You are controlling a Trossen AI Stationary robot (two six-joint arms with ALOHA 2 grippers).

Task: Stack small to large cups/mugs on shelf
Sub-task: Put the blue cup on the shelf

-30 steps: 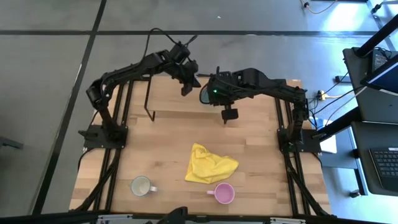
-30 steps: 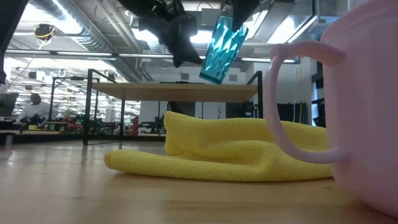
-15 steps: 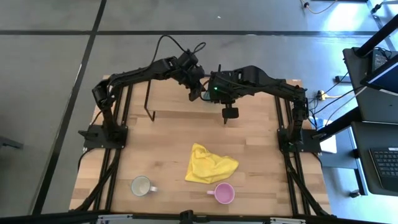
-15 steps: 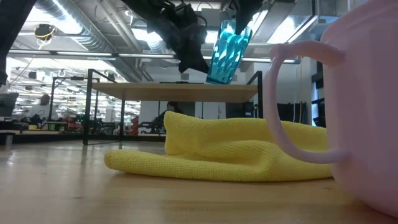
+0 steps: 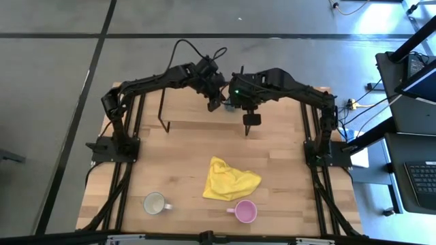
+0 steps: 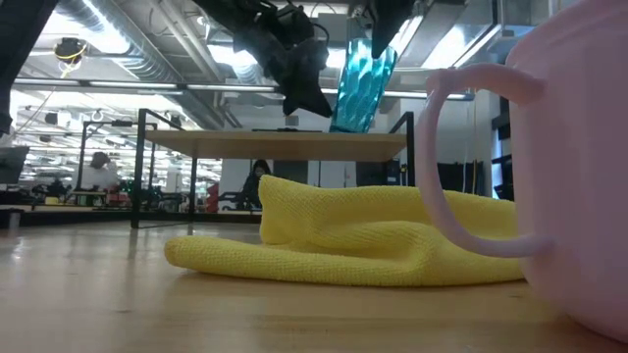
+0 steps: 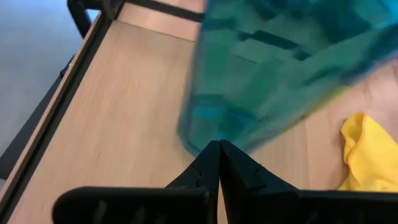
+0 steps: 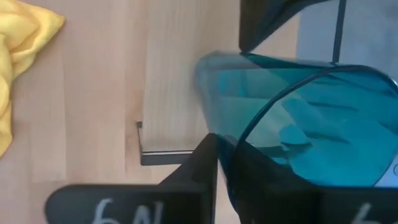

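Note:
The teal tumbler [image 6: 361, 86] stands nearly upright on the right part of the shelf [image 6: 245, 144], leaning a little, with its base on the board. My right gripper [image 8: 227, 154] comes down from above and is shut on its rim. My left gripper [image 7: 219, 144] is shut, and its tips are at the tumbler's lower wall on the left side [image 6: 310, 102]. The pink mug [image 5: 245, 211] and the white mug [image 5: 156, 203] stand on the table near its front edge, touched by no gripper. My left gripper has its shut fingertips against the tumbler's lower wall [image 7: 211, 127], close to the base. It comes slanting down from the table's left side. My right gripper holds the tumbler's rim [image 8: 240, 138] with one finger inside and one outside. The fingers point steeply down, and the tumbler's base rests on the shelf.
A crumpled yellow cloth [image 5: 230, 180] lies on the table in front of the shelf, between it and the pink mug. The shelf's left part [image 5: 187, 109] is bare board. Black shelf legs [image 5: 162, 112] stand on the table.
The tumbler hung tilted above the shelf. It has come down and turned nearly upright, and its base now rests on the board. My left gripper has moved toward the table's right edge and slightly down, up to the tumbler's lower wall.

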